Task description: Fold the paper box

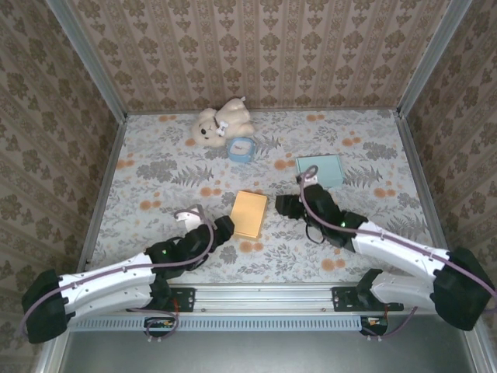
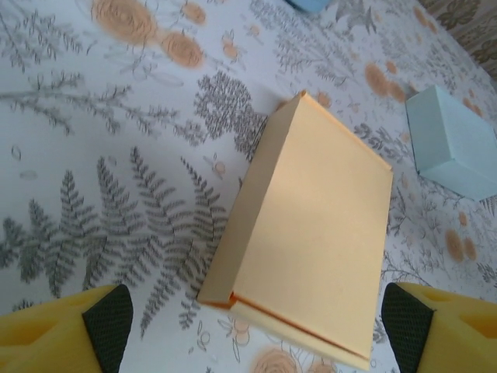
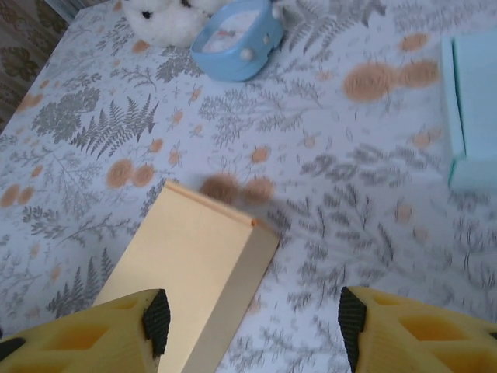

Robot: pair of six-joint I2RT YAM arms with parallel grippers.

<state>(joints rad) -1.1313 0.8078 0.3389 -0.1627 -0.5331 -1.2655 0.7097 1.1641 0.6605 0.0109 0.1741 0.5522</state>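
Note:
The paper box (image 1: 249,214) is a closed yellow-orange box lying flat mid-table, also seen as the paper box (image 2: 311,233) and the paper box (image 3: 190,272). My left gripper (image 1: 220,233) is at its near left corner; in the left wrist view the left gripper (image 2: 252,330) is open, yellow fingers wide on either side of the box's near end, not touching it. My right gripper (image 1: 289,207) is just right of the box; the right gripper (image 3: 252,318) is open above the box's right edge with nothing held.
A light blue box (image 1: 319,169) lies at the back right, close behind the right wrist. A white teddy bear (image 1: 221,121) and a small blue clock (image 1: 241,148) are at the back centre. Metal rails and patterned walls border the table.

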